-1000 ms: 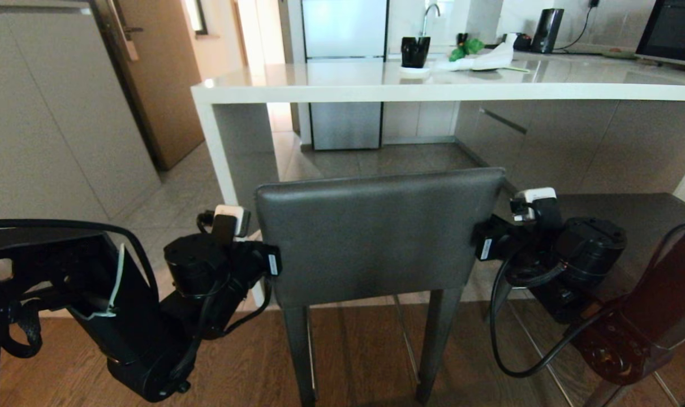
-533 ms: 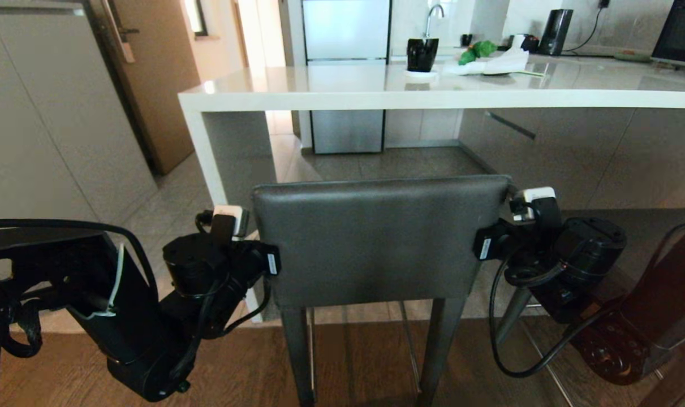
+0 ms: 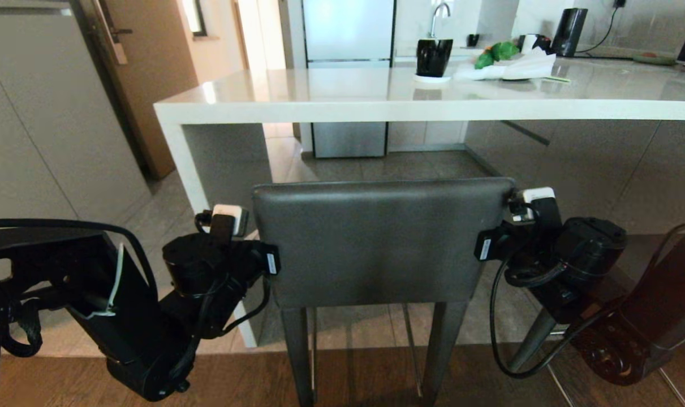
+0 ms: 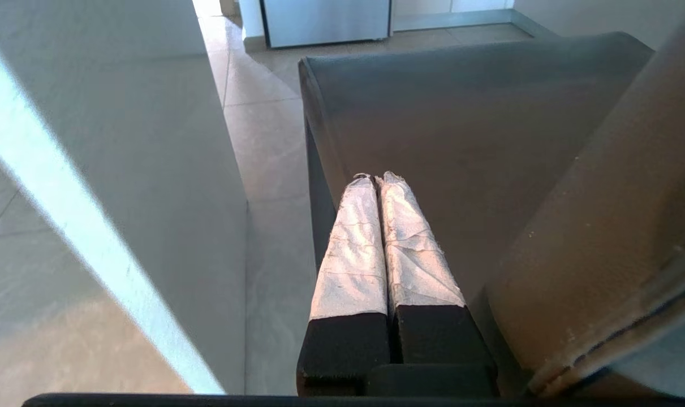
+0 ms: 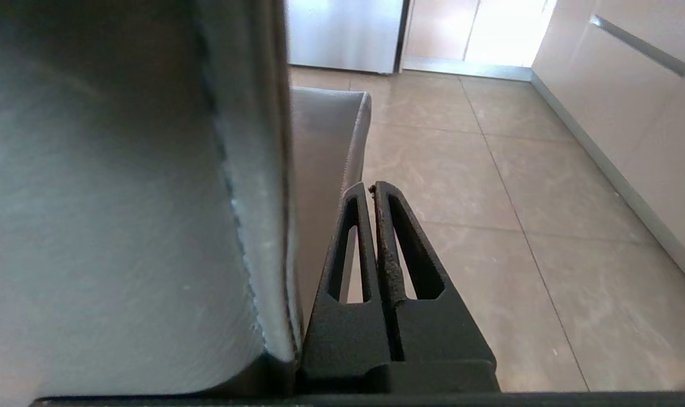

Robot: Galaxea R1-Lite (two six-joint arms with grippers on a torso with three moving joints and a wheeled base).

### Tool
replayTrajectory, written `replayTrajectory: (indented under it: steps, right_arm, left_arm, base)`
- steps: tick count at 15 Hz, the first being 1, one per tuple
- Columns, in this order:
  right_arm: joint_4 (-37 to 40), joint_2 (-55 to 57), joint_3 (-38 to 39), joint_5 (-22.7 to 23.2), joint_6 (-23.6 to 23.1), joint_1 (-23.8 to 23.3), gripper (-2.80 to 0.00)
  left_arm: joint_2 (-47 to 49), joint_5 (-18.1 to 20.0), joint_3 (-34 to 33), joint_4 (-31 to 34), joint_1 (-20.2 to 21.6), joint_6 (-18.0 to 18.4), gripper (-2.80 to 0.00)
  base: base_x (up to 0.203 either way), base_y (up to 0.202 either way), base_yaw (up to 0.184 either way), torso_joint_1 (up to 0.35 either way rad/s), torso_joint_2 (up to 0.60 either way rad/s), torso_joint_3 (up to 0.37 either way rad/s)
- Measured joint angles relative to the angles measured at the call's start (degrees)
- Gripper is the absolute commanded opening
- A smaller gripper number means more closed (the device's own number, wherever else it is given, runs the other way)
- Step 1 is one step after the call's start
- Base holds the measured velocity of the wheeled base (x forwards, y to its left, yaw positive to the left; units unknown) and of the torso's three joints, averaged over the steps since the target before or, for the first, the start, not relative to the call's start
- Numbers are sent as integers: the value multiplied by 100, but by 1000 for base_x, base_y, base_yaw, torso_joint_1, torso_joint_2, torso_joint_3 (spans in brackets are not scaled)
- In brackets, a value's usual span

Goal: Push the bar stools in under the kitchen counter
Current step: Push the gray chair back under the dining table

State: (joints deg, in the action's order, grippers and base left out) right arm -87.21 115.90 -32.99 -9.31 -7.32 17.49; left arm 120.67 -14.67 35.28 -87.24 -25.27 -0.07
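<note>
Stool (image 3: 376, 243) stands square before me, backrest between my grippers, seat already partly under the kitchen counter (image 3: 410, 104). Risk: uneven push could twist it so a leg snags the counter's white side panel (image 3: 186, 169). Left gripper (image 4: 376, 180) clenched empty along one backrest edge; right gripper (image 5: 370, 187) clenched empty beside the other.

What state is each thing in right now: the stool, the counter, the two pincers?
bar stool: upright, seat partly under the counter.
kitchen counter: holds a black cup.
left pincer: shut, beside the backrest's edge.
right pincer: shut, beside the opposite edge.
</note>
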Motion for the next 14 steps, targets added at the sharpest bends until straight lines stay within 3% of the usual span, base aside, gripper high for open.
replayTrajectory:
  steps: [11,14]
  right_arm:
    - [2,15,-46,3,2,6,-280]
    - [4,17,-37,3,0,4,-280]
  left_arm:
    - [-11,1,2,6,13,48,-280]
    - [-9,32,5,30,16,56,-280]
  base:
    - [190,0,1,3,2,3]
    - [69,0,3,5,2,1]
